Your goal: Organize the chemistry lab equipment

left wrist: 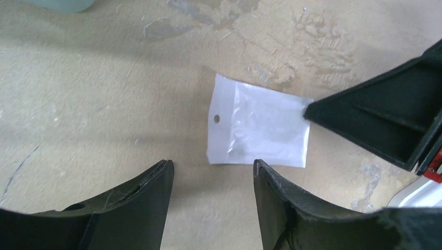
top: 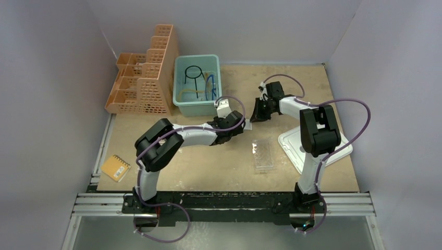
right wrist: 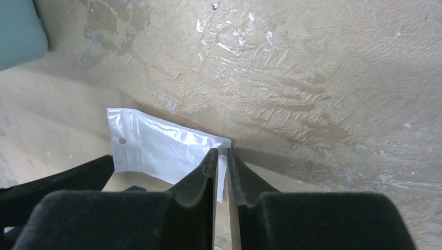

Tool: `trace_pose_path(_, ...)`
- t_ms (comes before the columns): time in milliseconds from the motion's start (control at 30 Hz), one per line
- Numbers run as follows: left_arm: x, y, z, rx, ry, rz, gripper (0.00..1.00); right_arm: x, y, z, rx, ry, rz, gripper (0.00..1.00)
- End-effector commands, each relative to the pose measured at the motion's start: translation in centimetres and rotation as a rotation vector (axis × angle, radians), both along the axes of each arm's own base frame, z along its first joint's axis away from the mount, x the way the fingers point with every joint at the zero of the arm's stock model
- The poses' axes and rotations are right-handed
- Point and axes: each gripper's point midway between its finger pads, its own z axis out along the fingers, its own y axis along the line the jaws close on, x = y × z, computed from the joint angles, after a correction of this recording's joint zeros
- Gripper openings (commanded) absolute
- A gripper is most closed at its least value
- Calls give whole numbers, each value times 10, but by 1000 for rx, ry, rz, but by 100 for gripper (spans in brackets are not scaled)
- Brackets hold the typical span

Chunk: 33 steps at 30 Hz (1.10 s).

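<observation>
left fingers [left wrist: 151, 192]: apart. left gripper [left wrist: 212, 165] sits bottom centre of its wrist view, with the white plastic pouch [left wrist: 258, 127] lying flat on the board just above the tips.
right fingers [right wrist: 200, 177]: nearly together, a thin slit between them. right gripper [right wrist: 222, 156] is at the pouch's corner, which shows in the slit; whether it is pinched cannot be told.
table [top: 208, 166]: a wide stretch of board lies between the pouch and the lower edge.
orange lattice rack [top: 143, 86]: upper left, against the wall.
teal bin [top: 180, 88]: just right of the rack. holds black wire ring [top: 194, 73], amber hose [top: 186, 95] and a blue item, unclear.
white tray [top: 292, 146]: lower right, at the table's edge, partly under the right arm.
clear tube rack [top: 263, 154]: just left of the tray.
orange notepad [top: 115, 167]: lower left edge.
</observation>
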Motion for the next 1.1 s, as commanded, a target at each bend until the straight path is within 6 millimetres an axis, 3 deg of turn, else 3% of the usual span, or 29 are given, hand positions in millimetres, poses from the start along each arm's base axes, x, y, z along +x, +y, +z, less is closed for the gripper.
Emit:
trace_pose_path(0, -2, 18, 26, 53, -48, 31, 57, -36, -29, -33, -212, 98, 63, 17)
trace_pose_path(167, -8, 17, 27, -1, -45, 32, 58, -43, -12, -40, -223, 82, 144, 31)
trace_pose_path(300, -13, 30, 27, -23, -57, 72, 59, -43, -15, -46, -315, 77, 150, 38)
trace_pose_path(500, -14, 33, 32, -125, -69, 99, 61, -51, -10, -56, -414, 87, 208, 39)
trace_pose_path(733, -25, 32, 33, -310, -60, 97, 61, -80, 12, -65, -388, 124, 303, 36)
trace_pose_path(900, -37, 31, 29, -434, -47, 93, 61, -110, 13, -72, -338, 235, 268, 35)
trace_pose_path(1067, -46, 23, 30, -556, -65, 47, 63, -125, 14, -75, -310, 303, 183, 36)
